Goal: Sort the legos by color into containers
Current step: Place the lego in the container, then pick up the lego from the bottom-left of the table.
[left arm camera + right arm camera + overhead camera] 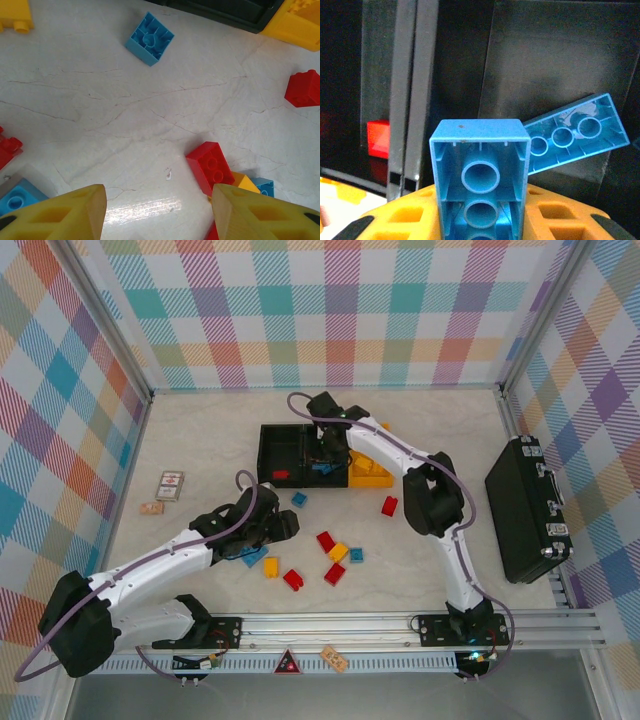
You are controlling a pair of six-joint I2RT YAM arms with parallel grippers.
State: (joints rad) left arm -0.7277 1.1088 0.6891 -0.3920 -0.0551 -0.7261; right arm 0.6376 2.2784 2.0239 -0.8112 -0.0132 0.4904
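Note:
Three joined containers stand mid-table: a black bin (279, 445), a middle black bin (318, 435) and a yellow bin (372, 473). My right gripper (328, 450) hangs over the middle bin, shut on a blue lego (479, 170) held underside up. Below it a long blue lego (575, 132) lies in that bin, and a red lego (378, 138) lies in the neighbouring bin. My left gripper (157, 210) is open well above bare table, its right finger (255, 215) beside a red lego (210, 165). Further off lie an upturned blue lego (149, 38) and another red lego (303, 88).
Several loose red, yellow and blue legos lie around (330, 555) in front of the bins. A large black latched case (525, 505) sits at the right edge. A printed card (170, 485) and a small tag (151, 508) lie at the left. Plaid walls enclose the table.

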